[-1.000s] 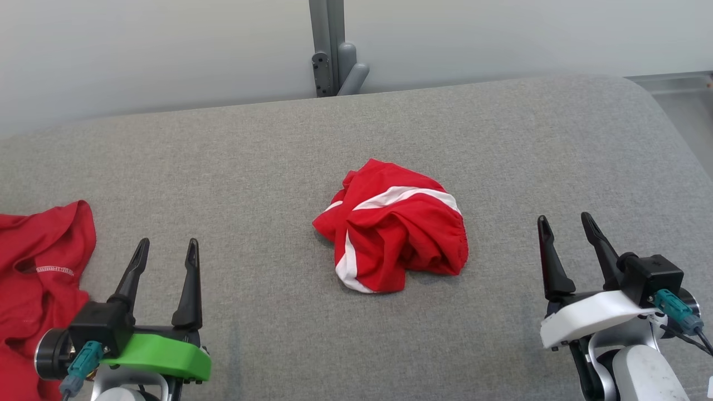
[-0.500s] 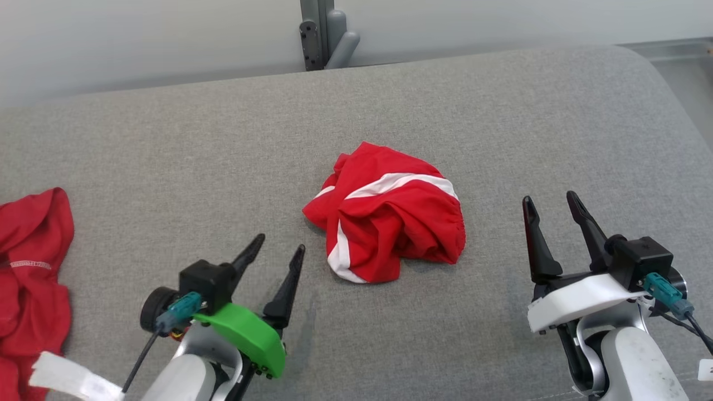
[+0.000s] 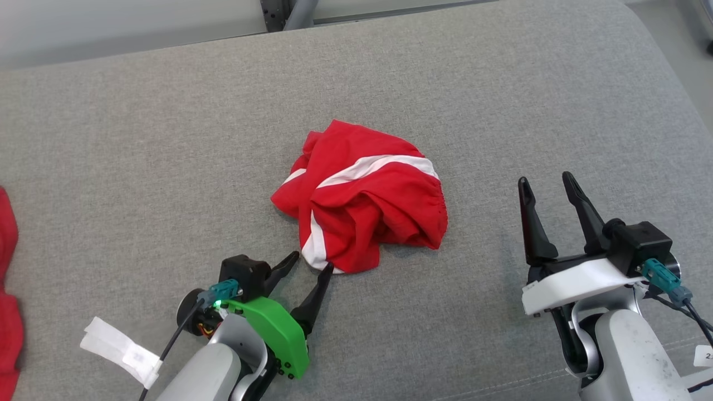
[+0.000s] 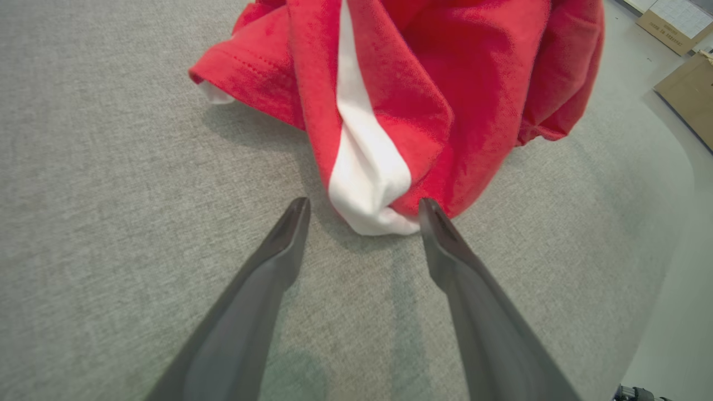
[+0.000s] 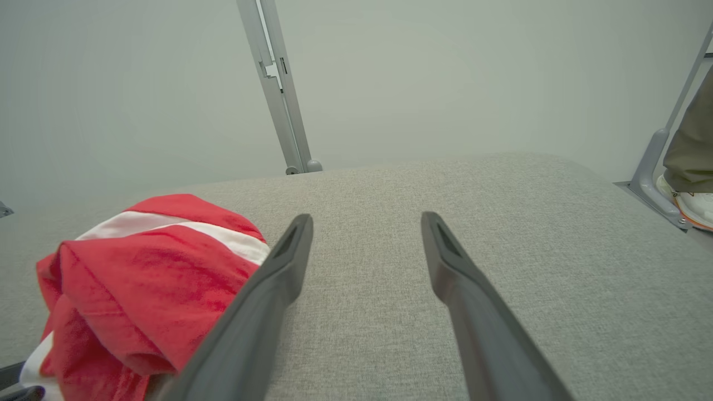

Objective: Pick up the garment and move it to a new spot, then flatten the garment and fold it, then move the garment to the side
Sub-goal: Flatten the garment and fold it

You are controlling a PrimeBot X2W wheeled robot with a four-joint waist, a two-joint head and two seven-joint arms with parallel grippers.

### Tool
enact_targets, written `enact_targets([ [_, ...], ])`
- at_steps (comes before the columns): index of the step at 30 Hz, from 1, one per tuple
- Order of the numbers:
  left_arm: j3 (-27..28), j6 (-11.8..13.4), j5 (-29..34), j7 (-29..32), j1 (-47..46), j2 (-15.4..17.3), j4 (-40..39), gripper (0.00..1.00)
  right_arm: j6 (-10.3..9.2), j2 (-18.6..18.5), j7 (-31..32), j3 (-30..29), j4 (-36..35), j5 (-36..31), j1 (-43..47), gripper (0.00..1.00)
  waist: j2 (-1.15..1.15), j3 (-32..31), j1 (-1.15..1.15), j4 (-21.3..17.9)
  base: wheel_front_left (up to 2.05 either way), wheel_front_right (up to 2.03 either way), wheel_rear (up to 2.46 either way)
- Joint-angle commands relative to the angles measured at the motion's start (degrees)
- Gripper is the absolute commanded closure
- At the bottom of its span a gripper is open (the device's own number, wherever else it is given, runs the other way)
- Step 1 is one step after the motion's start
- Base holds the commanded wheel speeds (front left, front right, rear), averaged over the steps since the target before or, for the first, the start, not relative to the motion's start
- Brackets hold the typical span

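The garment (image 3: 362, 200) is a crumpled red piece with white stripes, lying in a heap in the middle of the grey padded surface (image 3: 167, 139). My left gripper (image 3: 312, 262) is open and low at the heap's near left corner. In the left wrist view the left gripper (image 4: 363, 203) has its two fingertips either side of a white-striped fold of the garment (image 4: 401, 83), with the right tip touching the cloth. My right gripper (image 3: 545, 179) stands open to the right of the heap, apart from it, with nothing between its fingers (image 5: 366, 218). The garment (image 5: 139, 273) lies to its left.
Another red cloth (image 3: 8, 312) lies at the far left edge. A grey metal post (image 5: 278, 89) rises behind the surface. Cardboard boxes (image 4: 685, 83) sit on the floor beyond the surface's rounded edge. A person's leg and shoe (image 5: 690, 161) show at the far right.
My left gripper has swung right and forward from the near left up to the garment's near corner. The head camera has tipped down and shifted. The right gripper has kept its place.
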Motion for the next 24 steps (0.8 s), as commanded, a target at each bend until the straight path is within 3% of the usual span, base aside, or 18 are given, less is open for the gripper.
enact_targets([
  [1, -0.03, -0.41, -1.06, -0.81, -1.47, -0.13, 1.27, 0.59, 0.00, -0.05, -0.73, 0.08, 0.46, 0.61, -1.09, 0.00, 0.00, 0.95, 0.00, -0.98, 0.00, 0.00, 0.00],
  [2, -0.19, -0.52, -1.21, -1.28, -1.87, -0.14, 1.86, 1.00, 0.00, -0.03, -0.85, 0.09, 0.67, 0.75, -1.19, 0.00, 0.00, 1.02, 0.00, -1.05, 0.00, 0.00, 0.00],
  [11, -0.20, -0.56, 0.56, -4.39, -5.22, 3.31, 1.63, 1.00, 0.00, -0.03, -1.72, -1.15, 1.64, 1.37, -1.34, 0.00, 0.00, 1.25, 0.00, -0.23, 0.00, 0.00, 0.00],
  [17, 0.69, 1.47, 4.77, -2.88, -7.61, 10.33, -5.28, 1.00, 0.00, -0.02, -2.10, -2.01, 2.28, 1.89, -1.29, 0.00, 0.00, 0.72, 0.00, 1.86, 0.00, 0.00, 0.00],
  [24, 0.94, 3.53, 10.87, 3.53, -9.61, 20.52, -16.94, 1.00, 0.00, -0.03, -2.35, -1.80, 2.92, 2.24, -1.90, 0.00, 0.00, 0.39, 0.00, 3.44, 0.00, 0.00, 0.00],
])
